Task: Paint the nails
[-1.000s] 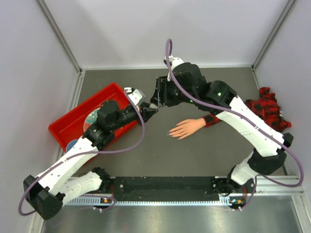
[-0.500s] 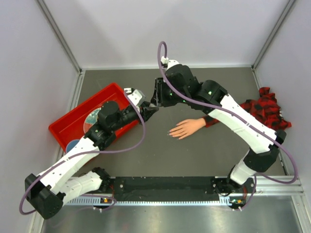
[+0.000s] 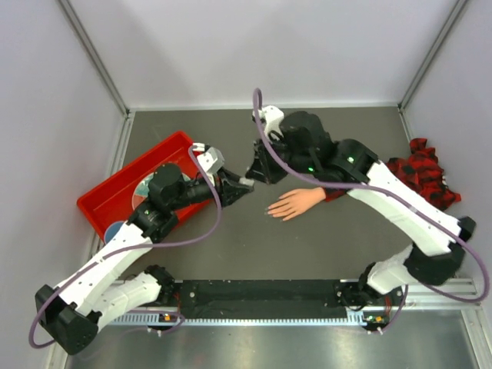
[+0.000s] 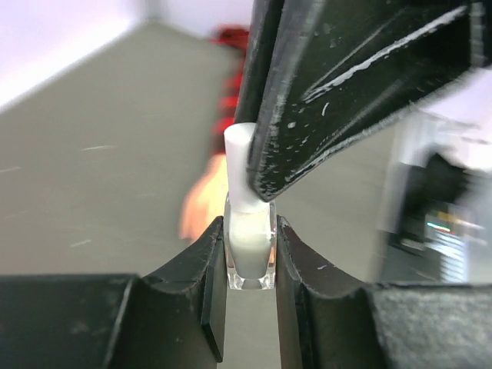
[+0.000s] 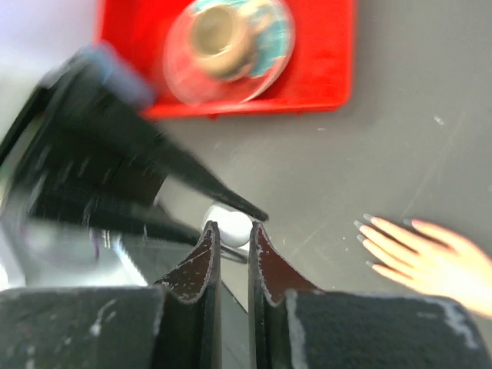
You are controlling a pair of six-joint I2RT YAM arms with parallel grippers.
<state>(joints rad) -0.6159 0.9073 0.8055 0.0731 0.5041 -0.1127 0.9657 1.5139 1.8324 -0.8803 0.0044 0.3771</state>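
Observation:
A small clear bottle (image 4: 250,250) of whitish liquid sits between my left gripper's (image 4: 250,231) jaws, which are shut on it. My right gripper (image 5: 234,227) reaches in from above, its jaws shut on the bottle's white cap (image 5: 234,228). In the top view the two grippers, left (image 3: 240,184) and right (image 3: 252,175), meet just left of the peach fake hand (image 3: 296,204). The hand lies flat on the table, fingers pointing left, with its pale nails (image 5: 364,231) showing in the right wrist view. Its plaid sleeve (image 3: 421,173) trails to the right.
A red tray (image 3: 115,188) stands at the left, partly under my left arm, and holds a round glass dish with a cup (image 5: 231,38). The enclosure's white walls close in the table at the back and on both sides.
My right gripper has closed its jaws onto the bottle's cap. Both grippers, with the bottle, have shifted slightly nearer and toward the fake hand.

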